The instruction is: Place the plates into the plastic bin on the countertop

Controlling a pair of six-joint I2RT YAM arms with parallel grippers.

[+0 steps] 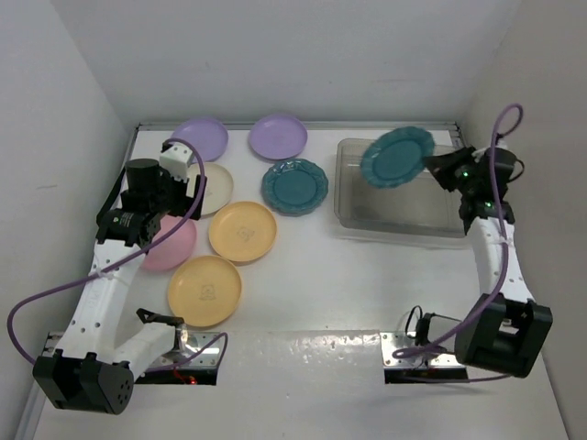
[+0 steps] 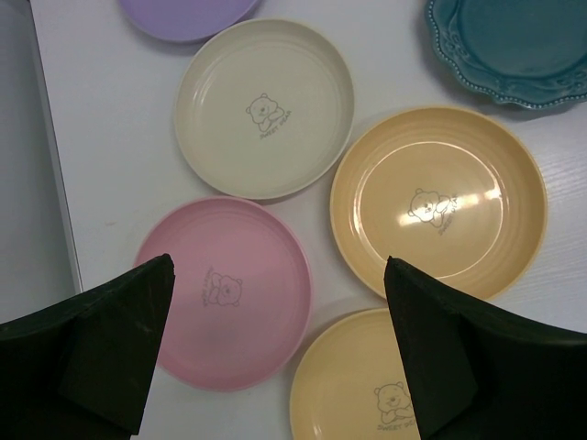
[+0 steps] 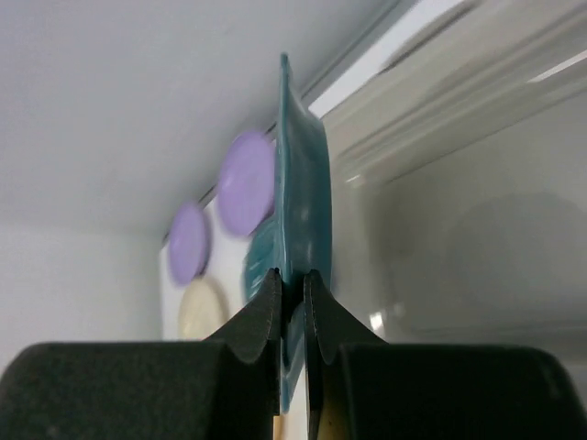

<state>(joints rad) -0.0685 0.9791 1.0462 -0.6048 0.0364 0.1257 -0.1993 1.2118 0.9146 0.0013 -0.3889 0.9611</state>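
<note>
My right end effector (image 3: 292, 280) is pinching the rim of one teal plate (image 1: 397, 158), holding it tilted on edge above the far left part of the clear bin (image 1: 404, 225), which sits on the right side of the worktop (image 1: 367, 302). My left end effector (image 2: 278, 275) hangs spread wide over the pink plate (image 2: 229, 293), gripping nothing. On the left half lie the cream plate (image 2: 264, 108), the second teal plate (image 1: 294, 186), two yellow plates (image 1: 242, 231) and, farthest back, two lavender plates (image 1: 278, 136).
</note>
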